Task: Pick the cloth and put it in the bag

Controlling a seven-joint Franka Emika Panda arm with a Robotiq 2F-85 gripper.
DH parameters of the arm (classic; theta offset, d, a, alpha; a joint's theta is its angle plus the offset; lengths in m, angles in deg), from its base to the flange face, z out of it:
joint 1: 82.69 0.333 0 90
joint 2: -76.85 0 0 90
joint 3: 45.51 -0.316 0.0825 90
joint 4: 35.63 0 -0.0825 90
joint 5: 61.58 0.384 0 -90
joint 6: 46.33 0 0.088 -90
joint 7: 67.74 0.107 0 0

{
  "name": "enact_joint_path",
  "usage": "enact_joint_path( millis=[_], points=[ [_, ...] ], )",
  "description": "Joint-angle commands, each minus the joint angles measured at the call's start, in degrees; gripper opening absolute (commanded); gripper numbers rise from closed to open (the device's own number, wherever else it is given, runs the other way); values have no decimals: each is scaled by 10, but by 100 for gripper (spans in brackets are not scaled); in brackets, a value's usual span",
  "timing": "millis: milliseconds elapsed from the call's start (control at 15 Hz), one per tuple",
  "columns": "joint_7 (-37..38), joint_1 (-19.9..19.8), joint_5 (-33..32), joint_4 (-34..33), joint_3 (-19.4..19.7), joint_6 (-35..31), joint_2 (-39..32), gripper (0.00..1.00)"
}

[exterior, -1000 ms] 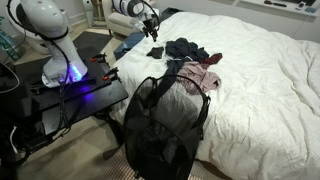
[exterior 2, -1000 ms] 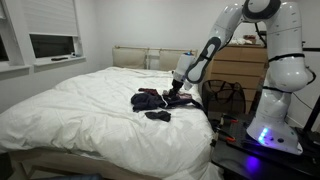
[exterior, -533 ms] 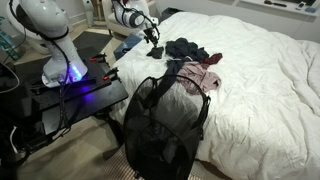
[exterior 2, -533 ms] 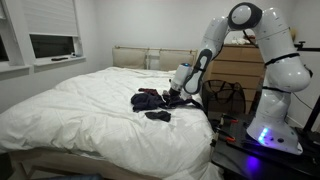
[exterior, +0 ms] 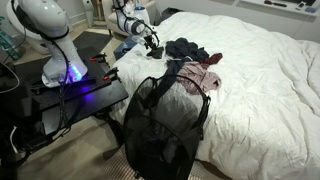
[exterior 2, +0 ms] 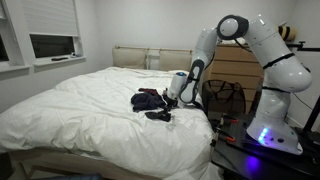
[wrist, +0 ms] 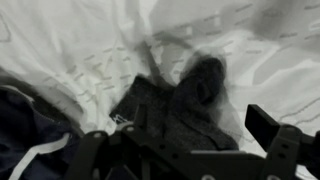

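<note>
A small dark grey cloth (wrist: pixel 190 100) lies crumpled on the white bed, apart from the clothes pile; it shows in both exterior views (exterior: pixel 155 52) (exterior 2: pixel 158 115). My gripper (wrist: pixel 178 140) is open and hangs just above it, with the cloth between the two fingers (wrist: pixel 272 128). In both exterior views the gripper (exterior: pixel 151 41) (exterior 2: pixel 172 101) is low over the bed beside the pile. The tall black mesh bag (exterior: pixel 165 125) stands open on the floor against the bed's side and also shows behind the arm (exterior 2: pixel 225 97).
A pile of dark and pink clothes (exterior: pixel 192 58) (exterior 2: pixel 148 99) lies on the bed next to the small cloth. A navy garment with a white cord (wrist: pixel 25 140) is at the wrist view's left. The robot base stand (exterior: pixel 70 90) is beside the bed.
The arm has folded down and the gripper has dropped lower, toward the small dark cloth. The clothes and the bag have not moved.
</note>
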Motion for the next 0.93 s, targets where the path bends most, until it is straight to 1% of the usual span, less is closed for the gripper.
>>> enact_joint_path(
  millis=[0,67,533,667,733,867],
  points=[
    [-15,28,20,-24,24,-7,-31,75],
    [-15,34,21,-27,30,-7,-36,74],
    [-10,72,35,-30,70,-17,-42,18],
    [-9,82,38,-27,80,-21,-39,5],
    [-10,87,39,-24,86,-26,-36,0],
    [-11,95,43,-20,94,-31,-31,0]
  ],
)
